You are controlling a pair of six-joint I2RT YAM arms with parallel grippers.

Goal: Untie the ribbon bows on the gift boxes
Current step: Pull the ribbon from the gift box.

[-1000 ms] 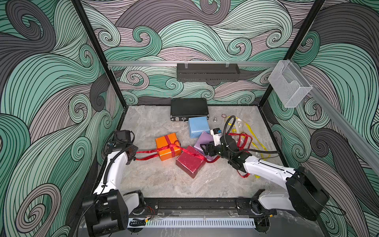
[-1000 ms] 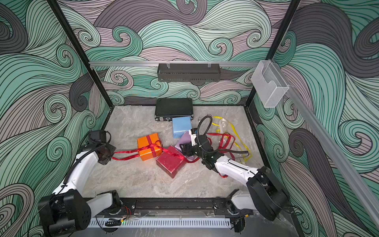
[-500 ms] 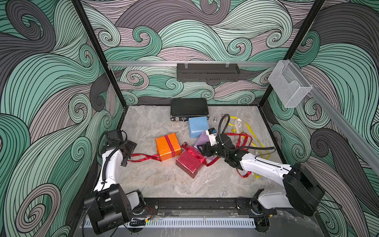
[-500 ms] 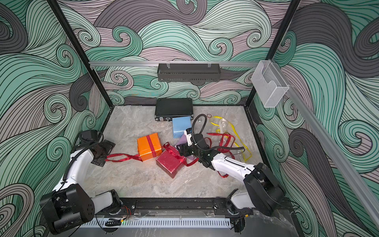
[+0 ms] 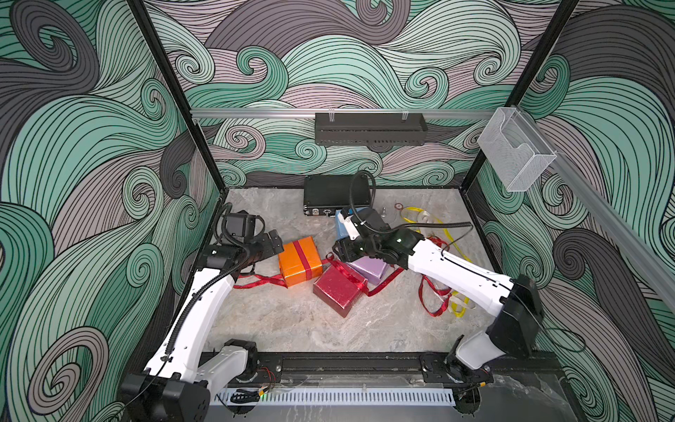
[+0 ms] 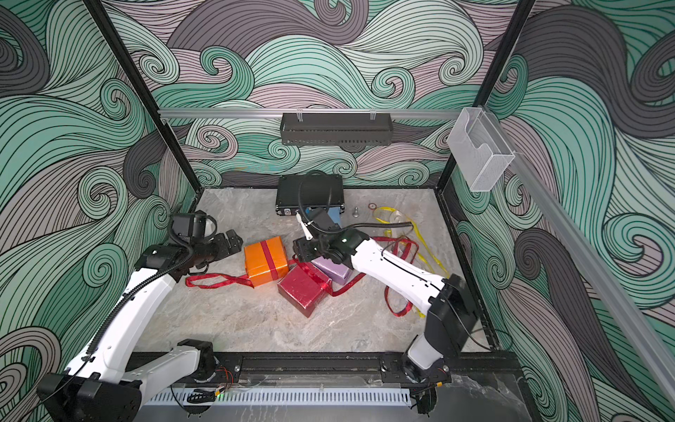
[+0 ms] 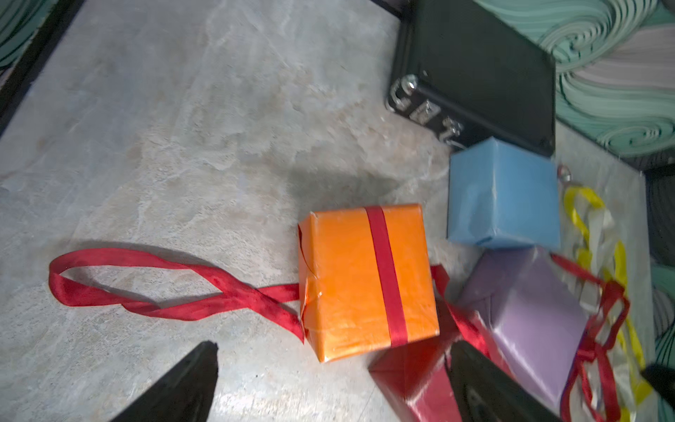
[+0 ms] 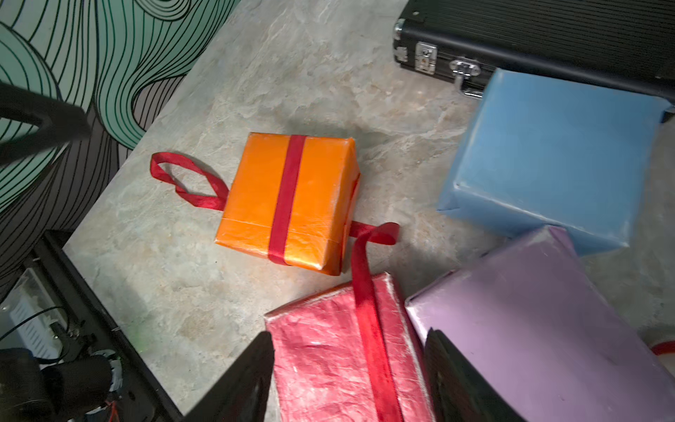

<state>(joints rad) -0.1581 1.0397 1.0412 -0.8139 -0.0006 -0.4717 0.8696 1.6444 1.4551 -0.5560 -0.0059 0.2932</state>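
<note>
The orange gift box [image 5: 300, 261] has a flat red band, and its red ribbon tail [image 5: 259, 281] lies slack on the floor. My left gripper [image 5: 272, 243] hovers open beside that box, holding nothing; in the left wrist view [image 7: 332, 369] its jaws stand wide. My right gripper [image 5: 341, 252] is open above the glossy red box [image 8: 328, 350], and a red ribbon [image 8: 369, 329] runs between its fingers. The lilac box [image 5: 369, 268] touches the red one. The light blue box [image 7: 504, 193] sits behind, partly hidden in both top views. No tied bow shows.
A flat black latched case [image 5: 336, 195] lies at the back wall. Loose red [image 5: 433, 296] and yellow ribbons [image 5: 420, 215] sprawl on the right, under my right arm. A small screw [image 5: 383, 210] and a ring [image 5: 398, 206] lie nearby.
My left gripper has opened, let go of the red ribbon tail and moved right towards the orange box. The bow on the orange box has come undone. My right gripper has moved left over the red box.
</note>
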